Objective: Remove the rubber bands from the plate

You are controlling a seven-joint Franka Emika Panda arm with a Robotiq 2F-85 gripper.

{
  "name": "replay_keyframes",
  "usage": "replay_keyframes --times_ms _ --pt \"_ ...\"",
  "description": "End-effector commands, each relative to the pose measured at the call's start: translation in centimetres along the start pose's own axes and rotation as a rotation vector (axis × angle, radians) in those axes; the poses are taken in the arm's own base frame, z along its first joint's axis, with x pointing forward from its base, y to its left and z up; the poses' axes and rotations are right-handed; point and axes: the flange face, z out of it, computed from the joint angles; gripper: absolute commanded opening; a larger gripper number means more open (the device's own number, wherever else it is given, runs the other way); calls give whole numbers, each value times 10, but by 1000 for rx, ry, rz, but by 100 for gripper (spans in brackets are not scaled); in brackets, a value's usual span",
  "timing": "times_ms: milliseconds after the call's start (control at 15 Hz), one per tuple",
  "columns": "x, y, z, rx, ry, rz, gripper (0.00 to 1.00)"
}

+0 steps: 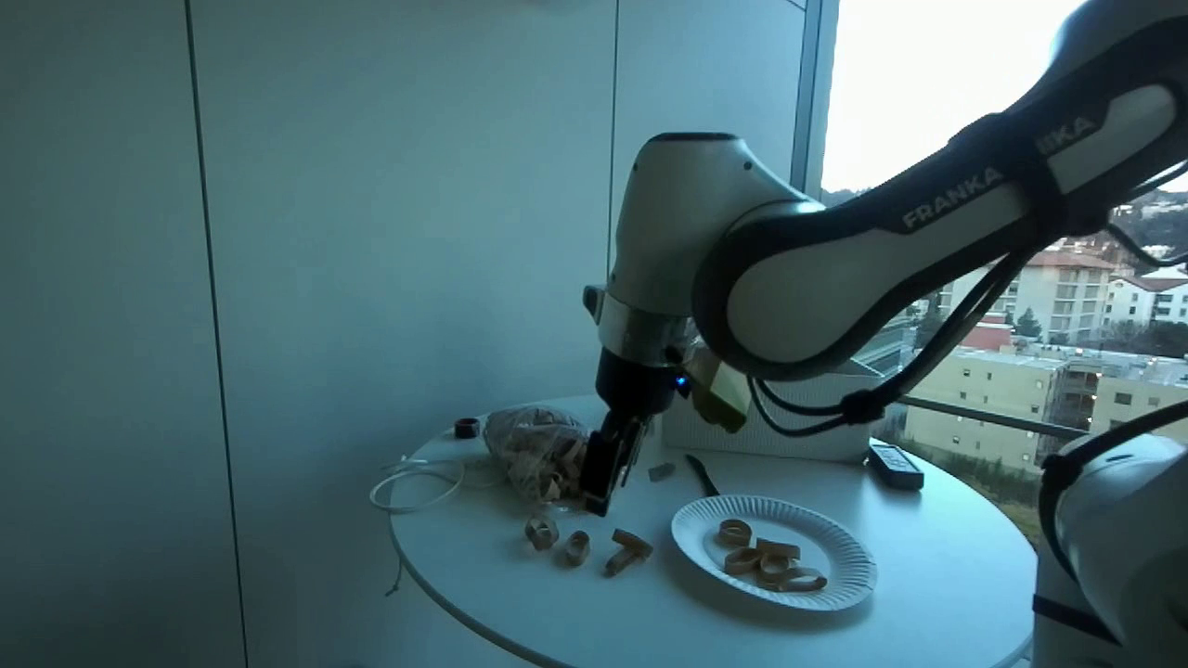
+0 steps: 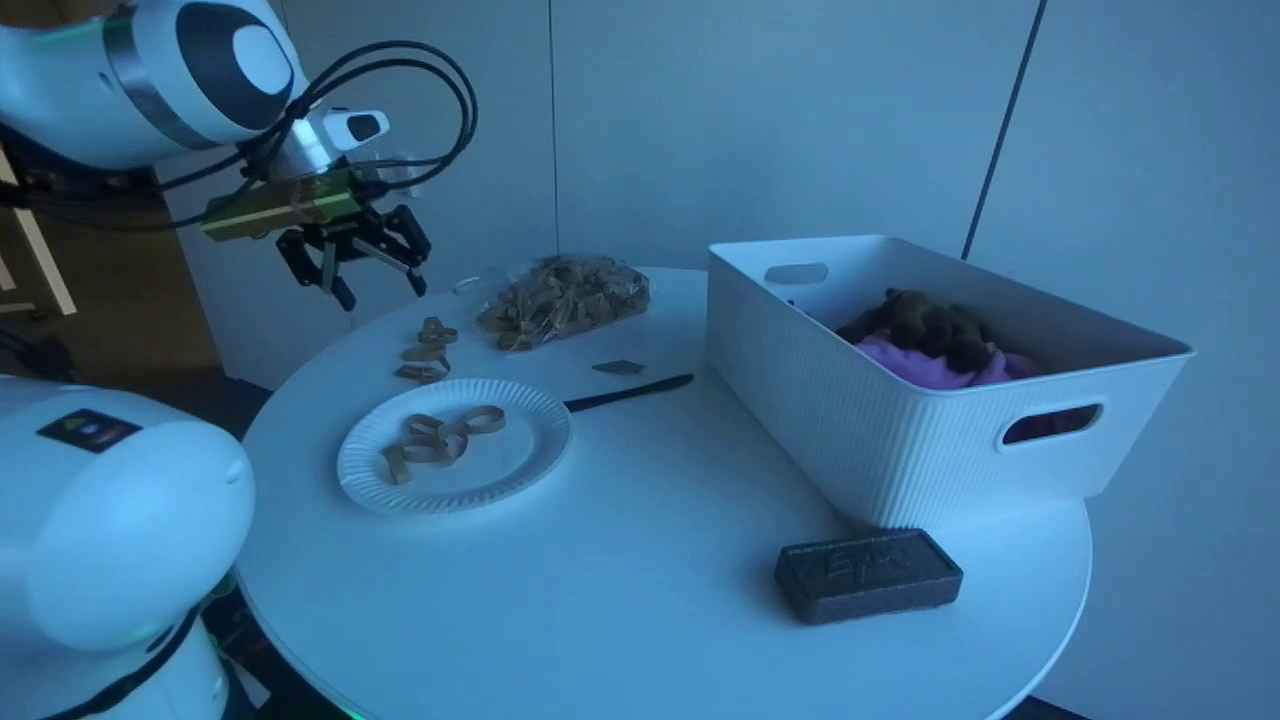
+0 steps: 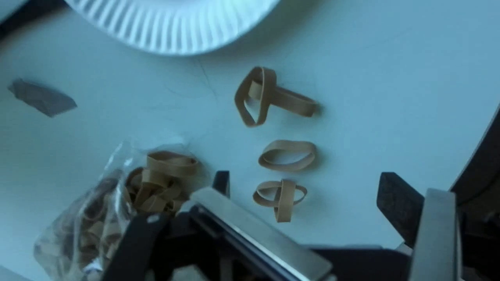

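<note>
Arches the arm over the table, with gripper angled down and jaws spread wide. Shows rubber bands on the plate, toward the left table edge in an exterior view, with one elongated loop lengthwise toward the right edge in an exterior view. Displays broad tan loops, clustered. Includes loose bands, then a clear bag toward the far edge.

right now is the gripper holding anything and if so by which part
Nothing is held: the gripper is open, its fingers apart, and the rubber bands seen between them lie on the table.
</note>
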Motion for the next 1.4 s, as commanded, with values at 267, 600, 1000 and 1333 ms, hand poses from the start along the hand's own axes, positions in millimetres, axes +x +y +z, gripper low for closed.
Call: replay_keyframes --times_ms 267,600,1000,1333 --pt "-68 72 -27 45 -259 345 100" --pt "-98 102 -1 166 -443 533 100" --pt "-95 119 34 259 -432 627 100" --pt "-92 144 67 207 -395 699 100"
